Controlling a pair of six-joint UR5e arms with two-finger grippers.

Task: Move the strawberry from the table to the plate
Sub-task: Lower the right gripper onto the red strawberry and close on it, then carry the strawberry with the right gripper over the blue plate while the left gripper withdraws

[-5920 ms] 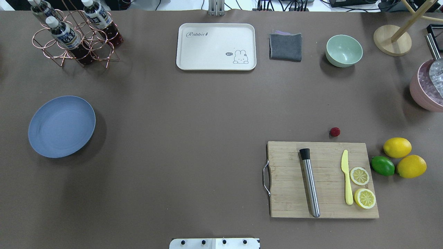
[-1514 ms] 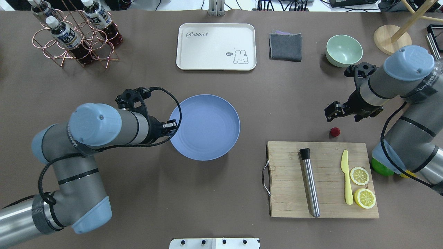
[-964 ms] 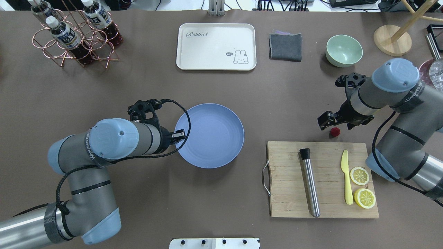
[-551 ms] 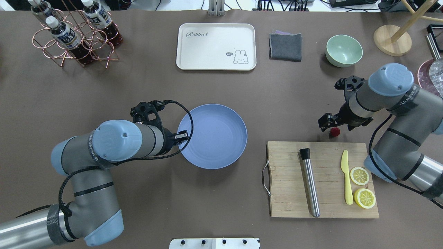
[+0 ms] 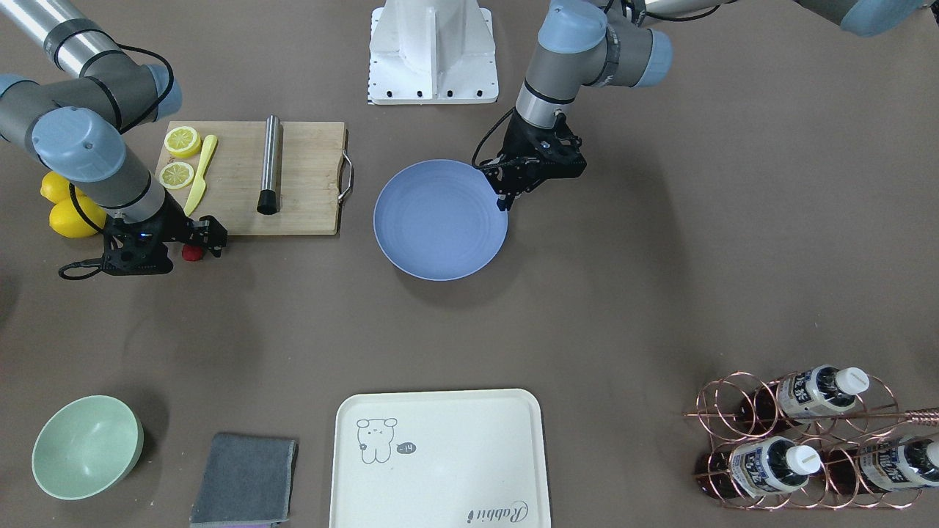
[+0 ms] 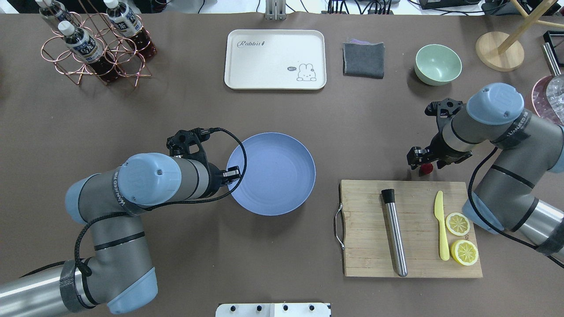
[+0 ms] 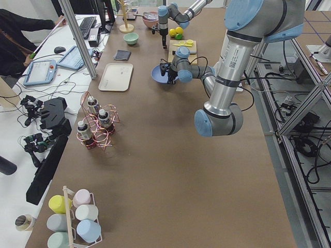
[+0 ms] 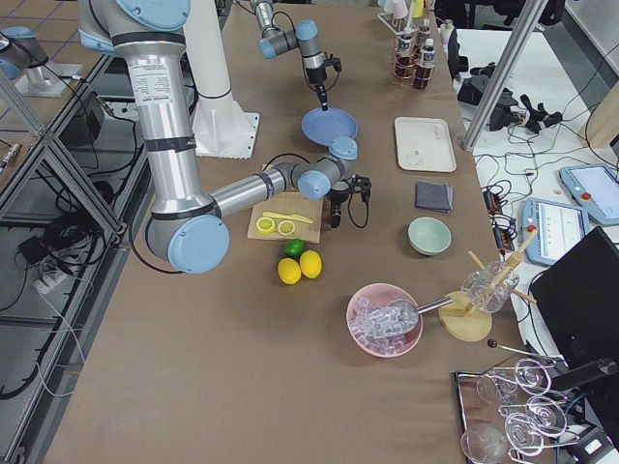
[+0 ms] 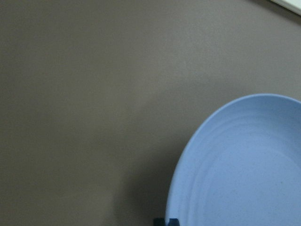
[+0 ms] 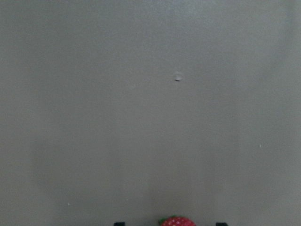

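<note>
The small red strawberry (image 6: 425, 168) lies on the brown table (image 6: 282, 114), just beyond the cutting board's far edge. My right gripper (image 6: 422, 161) is open and low over it. In the right wrist view the strawberry (image 10: 178, 221) sits between the two fingertips, which stand well apart. The blue plate (image 6: 273, 174) is held just above the table's middle. My left gripper (image 6: 231, 174) is shut on its left rim. The left wrist view shows the fingertips (image 9: 164, 221) pinching the plate (image 9: 244, 165) at its edge.
A wooden cutting board (image 6: 410, 229) with a steel muddler (image 6: 394, 233), a yellow knife (image 6: 440, 224) and lemon slices lies right beside the strawberry. Whole lemons (image 5: 70, 216) sit by the right arm. A mint bowl (image 6: 437, 64), grey cloth (image 6: 363, 59), cream tray (image 6: 275, 59) and bottle rack (image 6: 94, 44) line the far side.
My left arm has carried the plate from the far left to the table's middle. My right gripper has come in and dropped down around the strawberry, which has not moved.
</note>
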